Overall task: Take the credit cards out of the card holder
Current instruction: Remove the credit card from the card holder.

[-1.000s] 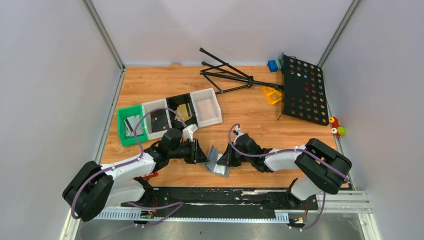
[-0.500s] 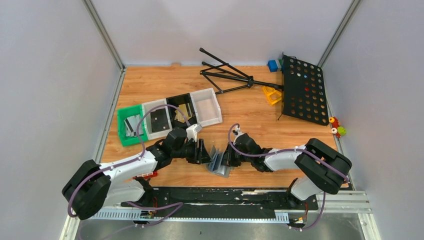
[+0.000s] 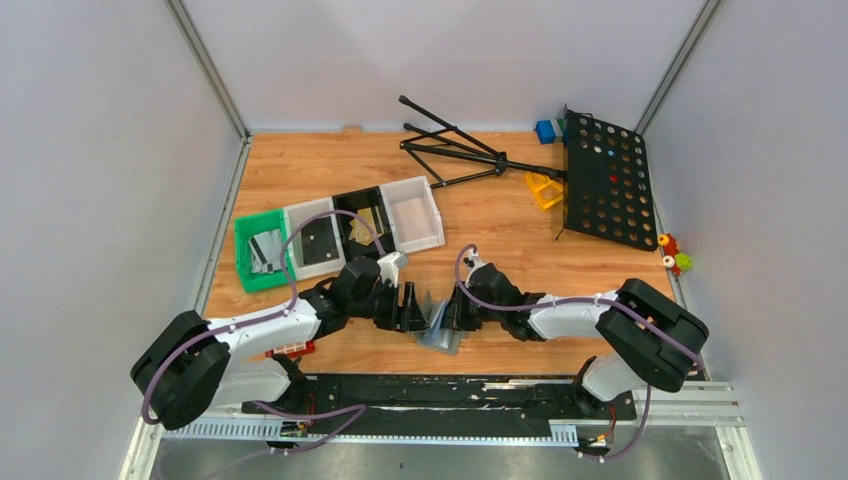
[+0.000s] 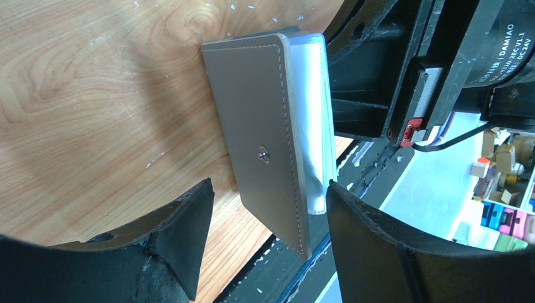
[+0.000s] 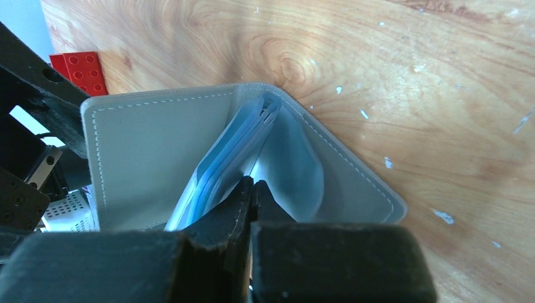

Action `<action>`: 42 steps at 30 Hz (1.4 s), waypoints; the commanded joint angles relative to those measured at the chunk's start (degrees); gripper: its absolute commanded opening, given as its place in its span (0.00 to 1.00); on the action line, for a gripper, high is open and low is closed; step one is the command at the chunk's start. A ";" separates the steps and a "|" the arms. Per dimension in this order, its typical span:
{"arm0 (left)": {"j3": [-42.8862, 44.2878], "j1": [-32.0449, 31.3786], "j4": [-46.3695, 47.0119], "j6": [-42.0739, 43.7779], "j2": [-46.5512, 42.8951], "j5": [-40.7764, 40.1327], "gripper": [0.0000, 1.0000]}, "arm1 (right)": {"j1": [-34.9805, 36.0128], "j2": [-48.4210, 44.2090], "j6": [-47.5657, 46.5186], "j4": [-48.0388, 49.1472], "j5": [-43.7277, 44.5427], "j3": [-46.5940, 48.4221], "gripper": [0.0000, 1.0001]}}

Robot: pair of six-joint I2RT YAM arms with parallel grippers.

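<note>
The grey card holder (image 3: 438, 326) stands on edge, half folded, on the wood between my two grippers. In the left wrist view the card holder's (image 4: 255, 120) stitched outer face with a metal stud faces me, clear sleeves (image 4: 312, 113) behind it. My left gripper (image 4: 268, 189) is open with the holder's lower end between its fingers, not touching; it also shows in the top view (image 3: 412, 306). My right gripper (image 5: 252, 184) is shut on a clear sleeve inside the open holder (image 5: 145, 145). No card shows in the sleeves. A gold card (image 3: 370, 222), a black card (image 3: 318, 240) and a silvery card (image 3: 265, 248) lie in the trays.
The row of green, white, black and clear trays (image 3: 418, 190) sits at the left. A red block (image 5: 82, 69) lies near the holder. A folded black stand (image 3: 450, 150), a perforated black panel (image 3: 605, 180) and small toys lie at the back right.
My left gripper has opened, and its fingers straddle the holder. The holder has folded further and stands more upright. The right gripper keeps its hold.
</note>
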 commanded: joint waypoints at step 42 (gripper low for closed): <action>-0.07 -1.32 8.54 -4.80 4.10 1.08 0.88 | 5.64 -3.04 -1.87 -4.78 3.75 5.00 0.01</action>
